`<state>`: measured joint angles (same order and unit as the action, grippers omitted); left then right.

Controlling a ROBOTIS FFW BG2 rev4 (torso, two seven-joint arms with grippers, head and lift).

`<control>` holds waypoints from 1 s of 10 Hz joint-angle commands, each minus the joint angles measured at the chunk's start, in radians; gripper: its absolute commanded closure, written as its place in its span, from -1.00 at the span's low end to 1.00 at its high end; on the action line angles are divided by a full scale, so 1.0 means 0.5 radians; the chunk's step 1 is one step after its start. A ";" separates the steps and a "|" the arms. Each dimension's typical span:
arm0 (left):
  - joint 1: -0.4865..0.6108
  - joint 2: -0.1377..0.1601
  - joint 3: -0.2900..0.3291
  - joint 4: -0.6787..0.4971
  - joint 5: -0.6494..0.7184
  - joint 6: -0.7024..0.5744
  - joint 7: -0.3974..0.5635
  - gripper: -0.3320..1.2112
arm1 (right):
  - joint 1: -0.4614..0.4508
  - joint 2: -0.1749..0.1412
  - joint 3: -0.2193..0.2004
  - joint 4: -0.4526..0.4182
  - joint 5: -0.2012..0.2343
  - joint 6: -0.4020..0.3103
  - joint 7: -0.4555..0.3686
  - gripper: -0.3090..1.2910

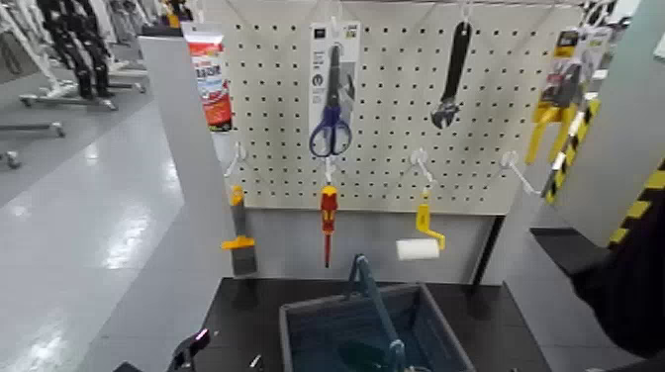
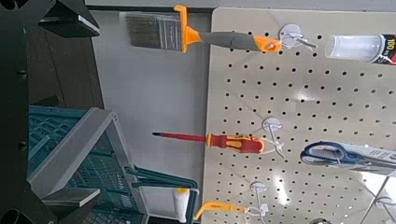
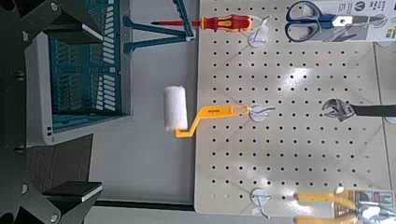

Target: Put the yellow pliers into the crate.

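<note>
The yellow pliers point(image 1: 551, 111) hang on their printed card at the top right of the white pegboard point(image 1: 396, 148); their yellow handles also show in the right wrist view point(image 3: 322, 200). The blue-grey crate point(image 1: 297, 331) stands on the dark table below the board, its hoop handle point(image 1: 368, 282) upright. It also shows in both wrist views point(image 2: 65, 154) point(image 3: 79, 65). My left gripper point(image 1: 188, 349) is low at the front left, open and empty point(image 2: 79, 112). My right gripper point(image 3: 79, 105) is open and empty, facing the board from a distance. Only the left gripper's fingertips and the right arm's dark sleeve point(image 1: 618, 282) show in the head view.
Also on the pegboard are a caulk tube point(image 1: 210, 84), blue scissors point(image 1: 332, 124), a black wrench point(image 1: 453, 74), a brush point(image 1: 240, 247), a red-and-yellow screwdriver point(image 1: 328, 218) and a small paint roller point(image 1: 421, 242). A yellow-and-black striped post point(image 1: 633, 213) stands at the right.
</note>
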<state>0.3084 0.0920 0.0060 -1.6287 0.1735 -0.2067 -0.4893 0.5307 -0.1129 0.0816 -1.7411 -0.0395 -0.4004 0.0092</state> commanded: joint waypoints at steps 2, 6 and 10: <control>-0.012 0.000 -0.009 0.015 0.009 0.011 0.000 -0.44 | -0.003 -0.001 -0.001 0.003 -0.001 0.000 0.003 -0.38; -0.022 0.000 -0.015 0.024 0.015 0.015 -0.003 -0.44 | -0.006 -0.004 -0.004 0.000 0.002 0.003 0.006 -0.38; -0.022 -0.003 -0.015 0.024 0.015 0.015 -0.003 -0.44 | -0.052 0.014 -0.142 -0.074 0.002 0.166 0.310 -0.38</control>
<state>0.2976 0.0909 -0.0015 -1.6168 0.1810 -0.1994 -0.4909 0.5106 -0.1068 0.0269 -1.7697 -0.0389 -0.3342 0.1615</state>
